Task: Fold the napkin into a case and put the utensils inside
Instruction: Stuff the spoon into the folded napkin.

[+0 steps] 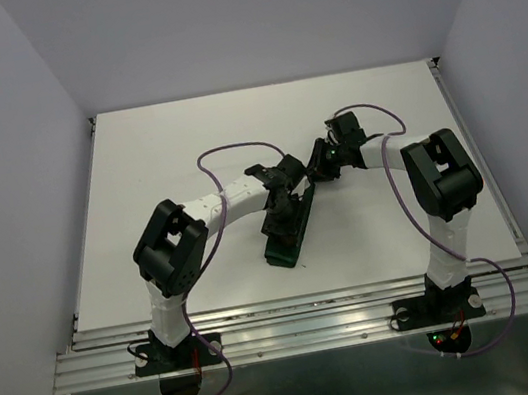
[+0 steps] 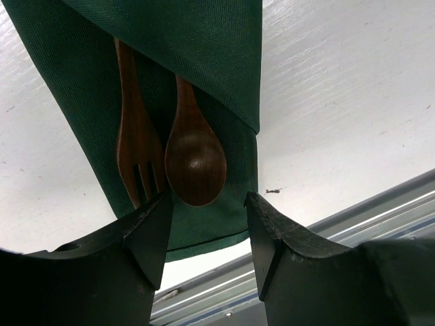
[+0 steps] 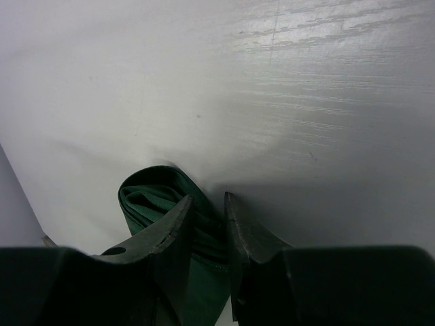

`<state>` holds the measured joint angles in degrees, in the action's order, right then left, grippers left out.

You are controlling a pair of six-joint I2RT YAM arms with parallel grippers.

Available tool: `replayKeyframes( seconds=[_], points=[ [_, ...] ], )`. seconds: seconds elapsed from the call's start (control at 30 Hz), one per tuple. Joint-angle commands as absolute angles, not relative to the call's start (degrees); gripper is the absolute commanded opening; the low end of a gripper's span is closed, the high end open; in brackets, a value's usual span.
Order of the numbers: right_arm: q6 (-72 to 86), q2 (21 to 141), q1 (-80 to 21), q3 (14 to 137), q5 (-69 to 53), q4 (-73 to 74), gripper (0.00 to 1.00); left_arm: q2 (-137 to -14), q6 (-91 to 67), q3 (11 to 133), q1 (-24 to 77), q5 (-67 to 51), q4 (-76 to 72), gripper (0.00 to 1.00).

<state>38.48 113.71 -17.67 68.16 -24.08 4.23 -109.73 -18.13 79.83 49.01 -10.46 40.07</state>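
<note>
Top view: napkin (image 1: pixel 286 239) is lying folded into a narrow slanted strip mid surface (image 1: pixel 185 150), left claw (image 1: pixel 281 205) hovering over its middle, right claw (image 1: pixel 323 165) sitting at its far end; utensils too small to make out here. Left wrist: left claw (image 2: pixel 207 227) is standing spread and empty, jaws straddling the near end of the napkin (image 2: pixel 204 47); spoon (image 2: pixel 195 159) and fork (image 2: pixel 134 146) are lying side by side in the fold, handles tucked under the top flap, bowl and tines poking out toward the camera. Right wrist: right claw (image 3: pixel 207 204) is nearly pressed together with green cloth showing in the narrow gap, so it looks to be pinching the napkin's (image 3: pixel 146 197) bunched far end. Judging the case as formed and the utensils as in, with only tidying left. Cloth is looking soft, light and floppy, likely to unfold or drag if tugged, so pinching at a folded edge through all layers is safest. Wooden utensils are looking stiff, light and smooth, so likely to slide out if the strip tips; taking them by the handle is best.
</note>
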Motion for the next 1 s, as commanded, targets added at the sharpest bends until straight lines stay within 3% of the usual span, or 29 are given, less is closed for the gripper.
replayKeyframes(
  seconds=[0.0,0.8,0.97],
  points=[
    [38.06,114.87,-18.28,69.26,-23.20,5.27,0.31,-108.89,-18.11,80.42,49.22,-10.46,40.61,0.58],
    [37.97,115.22,-18.28,69.26,-23.20,5.45,0.31,-111.09,-17.67,82.18,49.39,-9.14,40.78,0.56],
    [37.88,115.05,-18.28,69.17,-23.20,5.36,0.31,-110.92,-17.84,82.88,49.39,-8.35,40.96,0.49]
  ],
)
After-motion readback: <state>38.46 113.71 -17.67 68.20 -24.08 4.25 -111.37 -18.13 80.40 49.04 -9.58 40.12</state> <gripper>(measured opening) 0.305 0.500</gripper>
